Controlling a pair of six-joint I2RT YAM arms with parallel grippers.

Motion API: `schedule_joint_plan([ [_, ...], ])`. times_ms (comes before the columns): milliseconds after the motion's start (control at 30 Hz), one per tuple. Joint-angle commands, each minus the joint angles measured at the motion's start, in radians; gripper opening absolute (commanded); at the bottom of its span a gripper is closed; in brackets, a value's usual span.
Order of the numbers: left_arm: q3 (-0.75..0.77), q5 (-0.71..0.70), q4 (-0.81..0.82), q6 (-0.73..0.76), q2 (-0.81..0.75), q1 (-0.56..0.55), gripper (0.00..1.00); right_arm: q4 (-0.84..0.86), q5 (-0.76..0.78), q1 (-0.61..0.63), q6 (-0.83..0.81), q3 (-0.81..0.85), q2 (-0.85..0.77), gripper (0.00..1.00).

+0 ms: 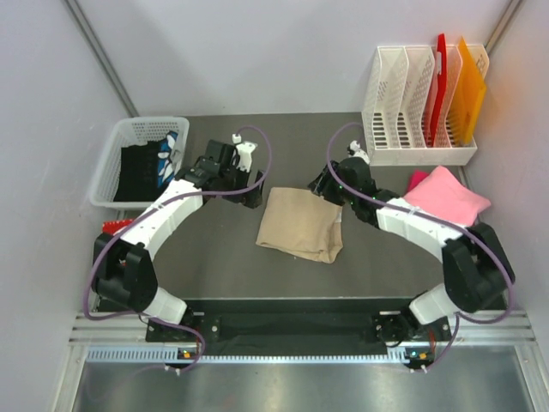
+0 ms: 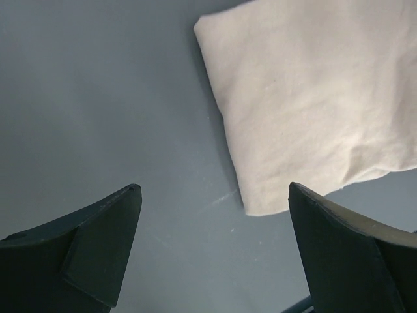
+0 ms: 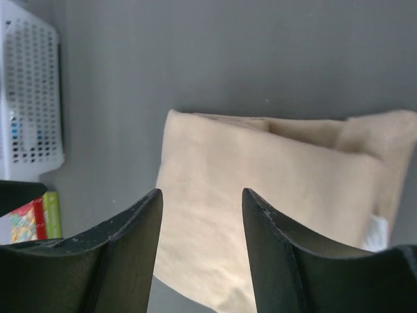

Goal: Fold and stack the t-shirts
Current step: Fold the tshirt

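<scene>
The tan-beige t-shirt (image 1: 300, 225) lies folded in the middle of the dark table. The pink t-shirt (image 1: 446, 196) lies bunched at the right, beside the right arm. My left gripper (image 1: 251, 196) hovers just off the tan shirt's far left corner; in the left wrist view it (image 2: 215, 195) stands wide open over bare table, with the tan t-shirt (image 2: 313, 104) up and to the right. My right gripper (image 1: 319, 187) is at the shirt's far right corner. In the right wrist view it (image 3: 202, 195) stands open above the tan t-shirt (image 3: 273, 189), with nothing held.
A white mesh basket (image 1: 120, 163) with dark items stands at the far left, also in the right wrist view as the basket (image 3: 32, 98). A white file rack (image 1: 412, 129) holding red and orange sheets is at the back right. A small red object (image 1: 116, 226) lies by the left arm.
</scene>
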Motion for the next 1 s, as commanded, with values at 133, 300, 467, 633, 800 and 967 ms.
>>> schedule_joint_plan([
  [133, 0.015, 0.078, 0.11, 0.017, 0.015, 0.003, 0.97, 0.279, -0.439, -0.155, 0.06, 0.045, 0.277, 0.5],
  [300, 0.012, 0.098, 0.116, 0.048, 0.036, 0.001, 0.95, 0.245, -0.387, -0.177, 0.056, -0.006, 0.328, 0.5],
  [467, 0.009, 0.123, 0.124, 0.055, 0.066, -0.002, 0.94, 0.254, -0.436, -0.215, 0.049, -0.01, 0.402, 0.56],
  [633, 0.012, 0.129, 0.139, 0.064, 0.11, -0.019, 0.92, 0.187, -0.497, -0.212, -0.042, 0.057, 0.34, 0.61],
  [800, 0.021, 0.12, 0.145, 0.087, 0.13, -0.042, 0.92, 0.096, -0.43, -0.249, -0.096, -0.025, 0.097, 0.67],
  [967, 0.032, 0.143, 0.164, 0.086, 0.145, -0.049, 0.91, 0.05, -0.344, -0.312, -0.098, -0.176, -0.113, 0.68],
])
